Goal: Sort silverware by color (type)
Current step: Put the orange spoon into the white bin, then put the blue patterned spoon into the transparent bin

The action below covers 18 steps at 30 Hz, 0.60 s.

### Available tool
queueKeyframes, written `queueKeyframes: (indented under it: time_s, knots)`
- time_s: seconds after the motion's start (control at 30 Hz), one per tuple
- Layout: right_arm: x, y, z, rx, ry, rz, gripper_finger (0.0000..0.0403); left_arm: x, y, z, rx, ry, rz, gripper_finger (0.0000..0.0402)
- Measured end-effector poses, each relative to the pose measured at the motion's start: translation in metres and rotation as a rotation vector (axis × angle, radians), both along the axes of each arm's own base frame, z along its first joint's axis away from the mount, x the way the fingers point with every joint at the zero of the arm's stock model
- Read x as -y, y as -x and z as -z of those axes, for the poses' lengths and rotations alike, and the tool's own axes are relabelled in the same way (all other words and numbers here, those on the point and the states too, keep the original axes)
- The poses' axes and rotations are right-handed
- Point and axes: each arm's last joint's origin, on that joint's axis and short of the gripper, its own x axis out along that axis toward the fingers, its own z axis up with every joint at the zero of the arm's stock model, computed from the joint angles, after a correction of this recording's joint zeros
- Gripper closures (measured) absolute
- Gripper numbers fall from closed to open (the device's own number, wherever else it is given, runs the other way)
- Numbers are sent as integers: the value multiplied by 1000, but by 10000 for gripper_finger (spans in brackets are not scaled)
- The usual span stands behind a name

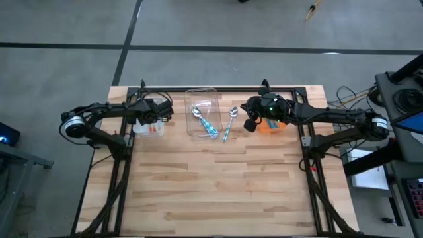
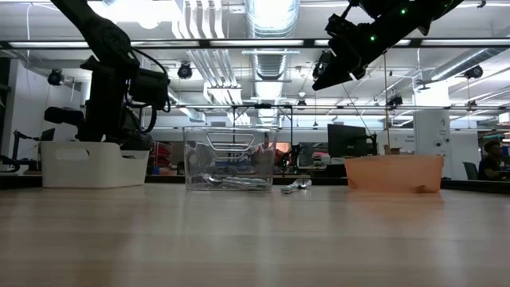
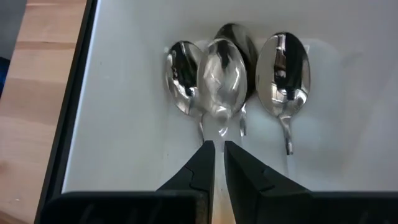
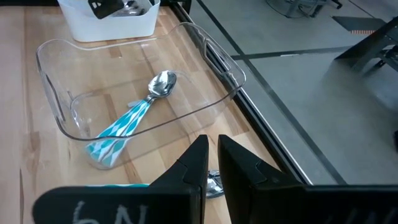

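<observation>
My left fingers (image 3: 216, 163) nearly together, empty, over white bin (image 1: 149, 127); right fingers (image 4: 211, 163) likewise, raised. Next: grab loose spoon (image 1: 229, 123) on desk (image 1: 218, 185).

Spoon handles (image 3: 287, 140) hidden behind fingers (image 3: 202, 168).

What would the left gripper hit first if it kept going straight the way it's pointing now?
Most likely the spoons lying in the white bin. The left gripper, nearly shut, points straight at the middle bowl; how far above them it sits is unclear.
</observation>
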Motion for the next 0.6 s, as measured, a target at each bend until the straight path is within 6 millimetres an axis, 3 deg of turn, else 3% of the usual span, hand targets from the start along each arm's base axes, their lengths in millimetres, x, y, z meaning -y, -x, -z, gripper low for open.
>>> queueKeyframes:
  time_s: [0.37,0.6]
  knots:
    - [0,0,0,9,-13,8,375,5,-4,1,-22,-19,35,379]
    - [0,-1,-2,74,-82,53,375,20,-20,-10,-57,-85,228,379]
